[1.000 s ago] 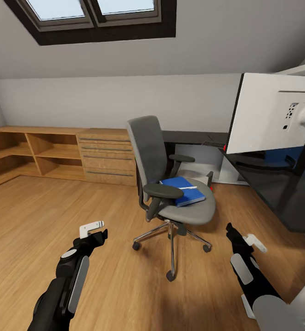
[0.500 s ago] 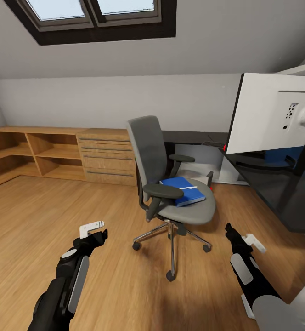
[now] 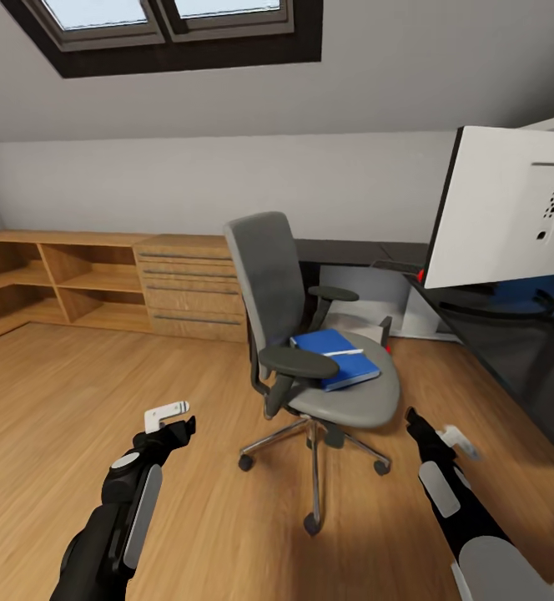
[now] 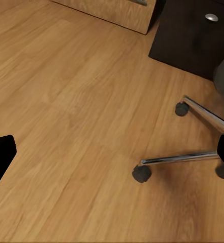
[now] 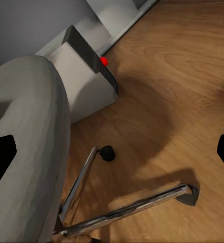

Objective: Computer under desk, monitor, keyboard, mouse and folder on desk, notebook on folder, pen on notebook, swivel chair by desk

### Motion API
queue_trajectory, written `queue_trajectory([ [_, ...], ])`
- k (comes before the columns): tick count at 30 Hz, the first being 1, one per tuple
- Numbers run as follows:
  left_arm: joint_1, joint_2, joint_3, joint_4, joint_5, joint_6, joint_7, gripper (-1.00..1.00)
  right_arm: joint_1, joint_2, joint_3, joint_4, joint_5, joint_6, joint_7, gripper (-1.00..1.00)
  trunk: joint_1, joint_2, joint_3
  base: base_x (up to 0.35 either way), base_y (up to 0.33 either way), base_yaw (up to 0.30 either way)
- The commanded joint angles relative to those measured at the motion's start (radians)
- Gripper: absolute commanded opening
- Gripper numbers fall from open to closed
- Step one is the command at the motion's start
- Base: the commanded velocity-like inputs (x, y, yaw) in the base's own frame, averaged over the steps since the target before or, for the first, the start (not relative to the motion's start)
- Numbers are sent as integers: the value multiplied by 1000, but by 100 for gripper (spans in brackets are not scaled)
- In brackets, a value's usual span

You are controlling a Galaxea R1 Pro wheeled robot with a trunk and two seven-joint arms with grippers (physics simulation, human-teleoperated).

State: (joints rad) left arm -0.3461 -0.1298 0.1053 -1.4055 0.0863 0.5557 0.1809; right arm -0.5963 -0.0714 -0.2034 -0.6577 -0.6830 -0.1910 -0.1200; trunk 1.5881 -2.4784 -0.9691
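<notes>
Grey-upholstered swivel chair with chrome star base is standing on the wooden floor just beside the glossy black desk, carrying a blue folder with a thin pale pen lying on top. Both the left gripper and the right gripper are hovering low before the chair with fingers spread wide, holding nothing. A light-grey computer tower is sitting behind the chair.

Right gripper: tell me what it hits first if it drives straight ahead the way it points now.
Probably the swivel chair: the right wrist view, looking along the right gripper, has its grey seat edge and chrome base close ahead, with floor and the computer beyond. Depth is uncertain.
</notes>
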Motion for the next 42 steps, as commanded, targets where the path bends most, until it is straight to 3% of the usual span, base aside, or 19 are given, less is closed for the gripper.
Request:
queue_trajectory([
  [1,-1,-1,1,-1,9,4,6,100,0,0,3,0,-10,8,1,100,0,0,-1,203,0,0],
  [9,-1,-1,2,-1,9,4,6,100,0,-2,-5,2,-13,98,31,100,0,0,-1,78,0,0],
  [15,-1,-1,2,-1,9,4,6,100,0,-4,-18,2,-18,115,36,100,0,0,-1,13,0,0],
  [22,-1,1,2,-1,9,4,6,100,0,-7,-34,10,-53,140,36,100,0,0,-1,15,0,0],
  [33,-1,1,2,-1,9,4,6,100,-2,-36,-39,46,-88,164,35,100,0,0,-1,161,0,0],
  [41,-1,1,2,-1,9,4,6,100,-2,-41,-39,52,-188,166,34,100,0,0,-1,65,0,0],
  [42,-1,1,2,-1,9,4,6,100,-2,-42,-40,52,-215,166,34,100,0,0,-1,227,0,0],
])
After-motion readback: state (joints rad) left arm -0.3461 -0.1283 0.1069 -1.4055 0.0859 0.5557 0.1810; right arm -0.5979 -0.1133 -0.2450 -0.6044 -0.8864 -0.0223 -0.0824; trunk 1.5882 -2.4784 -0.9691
